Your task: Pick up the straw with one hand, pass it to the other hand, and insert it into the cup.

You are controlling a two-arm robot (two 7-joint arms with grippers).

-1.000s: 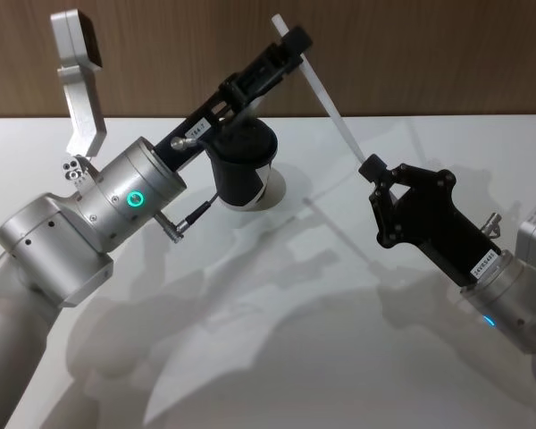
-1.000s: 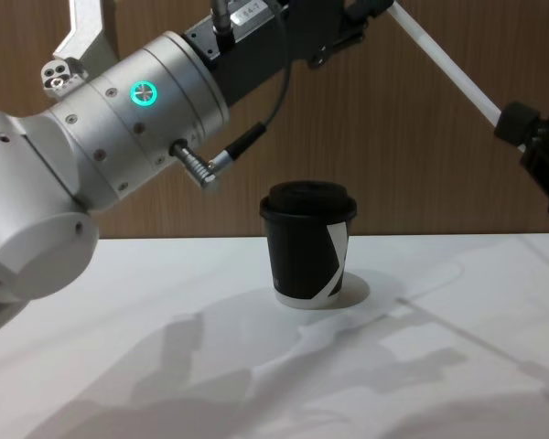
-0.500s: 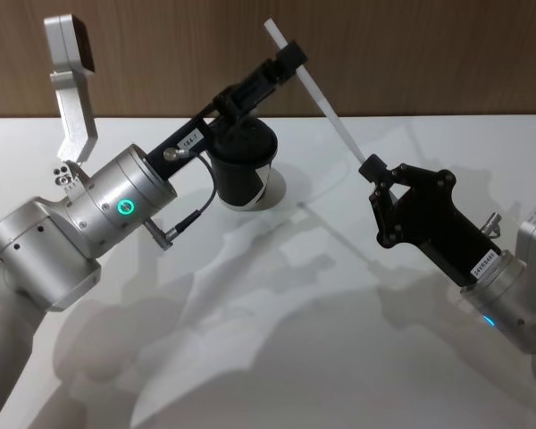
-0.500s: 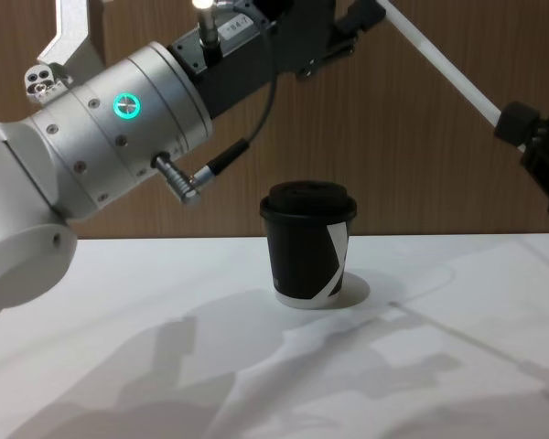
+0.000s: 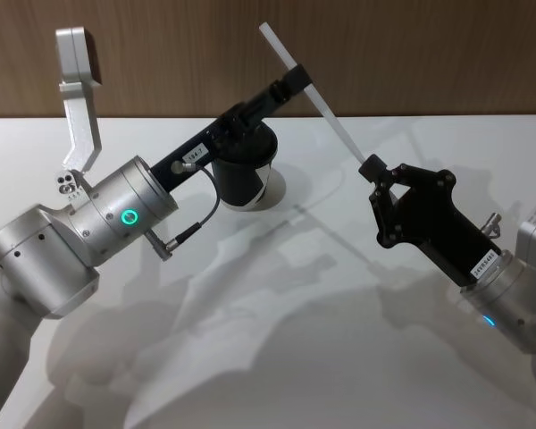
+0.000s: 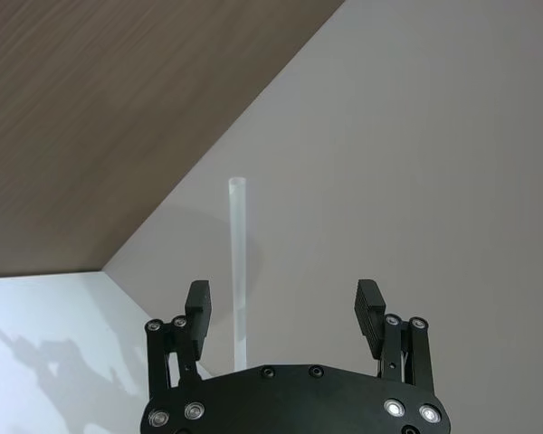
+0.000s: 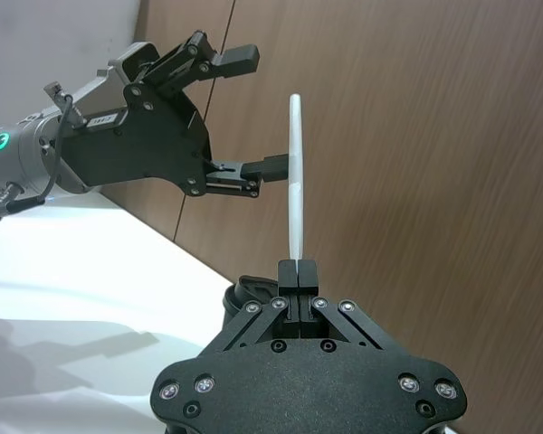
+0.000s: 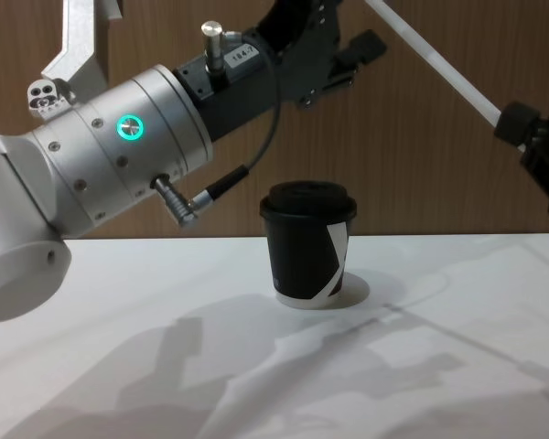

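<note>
The white straw (image 5: 335, 125) slants up in the air, its lower end pinched in my right gripper (image 5: 372, 167), which is shut on it (image 7: 298, 267). My left gripper (image 5: 293, 82) is open around the straw's upper part. In the left wrist view the straw (image 6: 239, 271) stands between the spread fingers (image 6: 199, 303), close to one of them. The black lidded cup (image 5: 241, 174) stands upright on the table under the left arm, also seen from the chest (image 8: 306, 242), with both grippers well above it.
The white table (image 5: 277, 313) lies open in front of the cup. A brown wooden wall (image 5: 429, 54) runs along the table's far edge, close behind the cup and the raised straw.
My left arm has turned and its gripper has slid lower along the straw, so more of the straw's top sticks out above it. The right gripper and the cup have not moved.
</note>
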